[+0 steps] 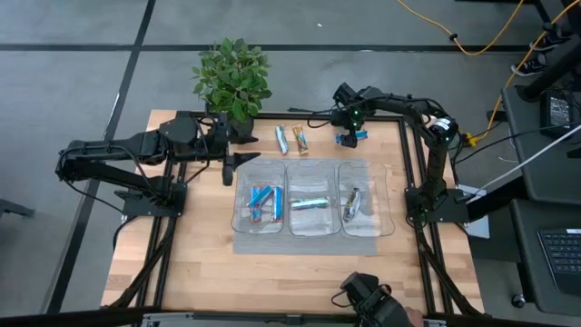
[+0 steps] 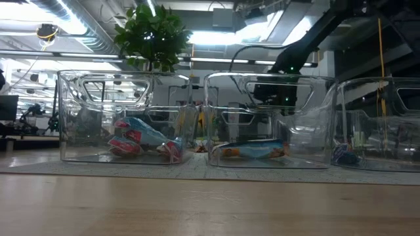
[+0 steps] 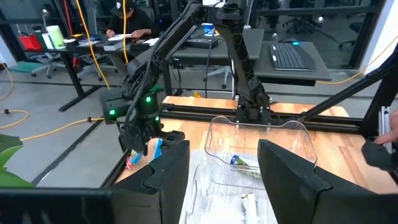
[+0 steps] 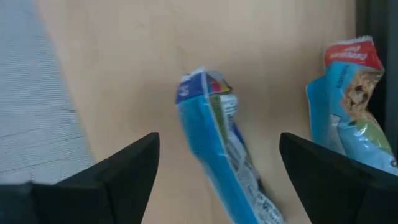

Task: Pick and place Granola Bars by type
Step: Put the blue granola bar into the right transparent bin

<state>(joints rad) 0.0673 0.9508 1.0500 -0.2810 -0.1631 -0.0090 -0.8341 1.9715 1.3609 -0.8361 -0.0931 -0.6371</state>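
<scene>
- Up in the top right part of the high view, the right gripper [image 1: 348, 138] hung over the far edge of the wooden table [image 1: 300, 282], right above a blue bar [image 1: 350, 137] lying on the bare wood.
- In the right wrist view its fingers [image 4: 118, 174] were spread wide, with that blue bar [image 4: 217, 149] sitting in the gap between them, not pinched. A second blue bar [image 4: 351, 106] lay just beside it at the right edge of that picture.
- In the middle of the high view sat three clear bins [image 1: 311, 211] in a row on a grey mat [image 1: 245, 243].
- The left bin had a little pile of blue-and-red bars [image 1: 264, 202]; the low view showed them [image 2: 141, 139] heaped at the bottom.
- The middle bin held one silver-blue bar [image 1: 310, 203], lying flat [image 2: 252, 150].
- The right bin had a darker bar [image 1: 352, 202] in it; I couldn't make out the wrapper.
- Above the bins in the high view, two more loose bars lay on the wood side by side: a blue one [image 1: 281, 138] and a brown-orange one [image 1: 300, 138].
- The left gripper [image 1: 238, 162] was at the left of centre, just off the left bin's upper corner, fingers [image 3: 168, 168] apart and holding nothing.
- A potted plant [image 1: 233, 80] stood at the table's top edge.
</scene>
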